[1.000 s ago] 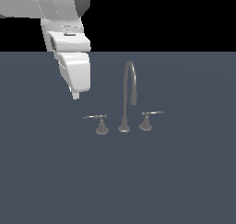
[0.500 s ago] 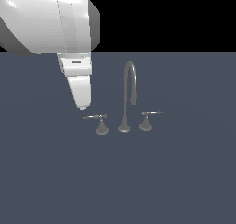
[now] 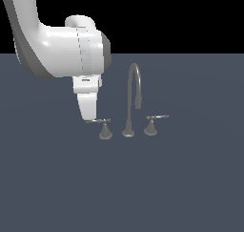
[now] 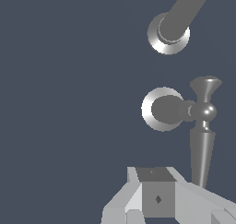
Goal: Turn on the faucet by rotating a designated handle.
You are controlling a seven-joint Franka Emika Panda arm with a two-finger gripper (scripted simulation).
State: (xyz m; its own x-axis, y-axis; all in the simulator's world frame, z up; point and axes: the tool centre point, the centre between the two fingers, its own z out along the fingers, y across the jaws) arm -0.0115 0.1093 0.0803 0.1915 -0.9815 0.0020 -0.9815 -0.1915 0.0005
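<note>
The grey faucet has a tall gooseneck spout (image 3: 132,98) with a lever handle on each side. The handle (image 3: 104,130) is the slightly larger one, on the exterior view's left; its thin lever points towards my arm. My gripper (image 3: 90,116) hangs straight down with its fingers together, holding nothing. Its tip is at the lever's outer end; contact cannot be told. In the wrist view the handle's flared base (image 4: 161,109) and lever (image 4: 202,147) run down beside my gripper (image 4: 157,199). The spout foot (image 4: 168,34) lies beyond.
The twin lever handle (image 3: 151,125) stands on the exterior view's right of the spout. Everything sits on a flat dark blue-grey surface (image 3: 181,188). My bulky white arm (image 3: 62,49) fills the exterior view's upper left.
My gripper has come down and a little to the exterior view's right, from above the surface to the end of the left lever. The handles and spout have not moved.
</note>
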